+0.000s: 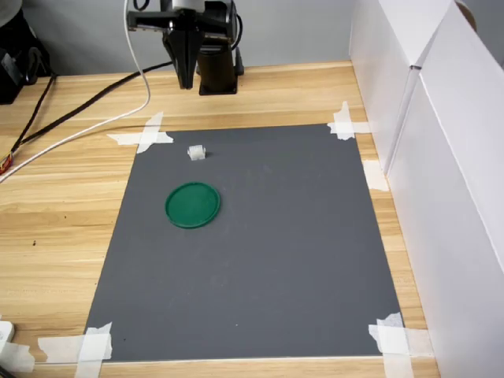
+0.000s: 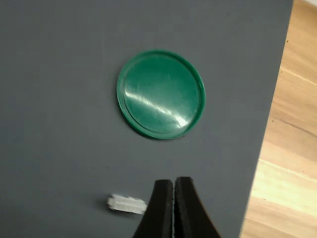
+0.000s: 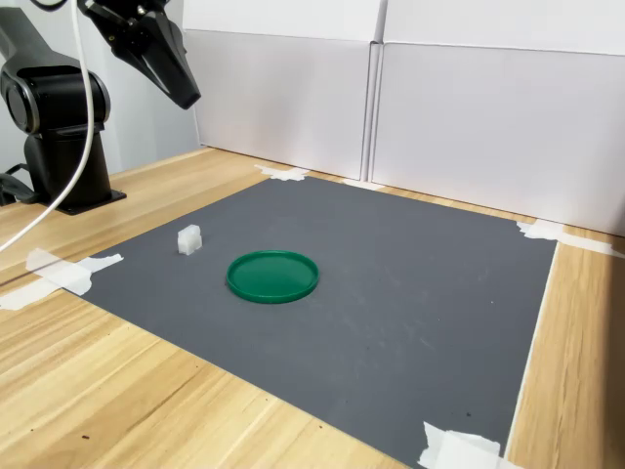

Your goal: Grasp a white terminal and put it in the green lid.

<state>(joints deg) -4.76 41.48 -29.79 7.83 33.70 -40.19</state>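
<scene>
Wrist view shows the gripper (image 2: 174, 186) closed, empty, above the white terminal (image 2: 127, 204) near the mat's (image 2: 59, 99) edge. Unopened, it might knock it away from the green lid (image 2: 161, 94).

The first exterior view looks steeply down on the grey mat (image 1: 268, 236) from its front edge, facing the arm base (image 1: 216, 75) at the far side. The second exterior view sits low and close beside the mat (image 3: 371, 283), looking across it toward the white wall panels (image 3: 439, 107), the arm base (image 3: 63, 147) at the second exterior view's left. The wrist view looks almost straight down, close above the mat (image 2: 59, 99). All three share the green lid (image 1: 193, 205) (image 2: 161, 94) (image 3: 273, 276) and the white terminal (image 1: 197, 152) (image 2: 126, 204) (image 3: 188, 238) beside it.
</scene>
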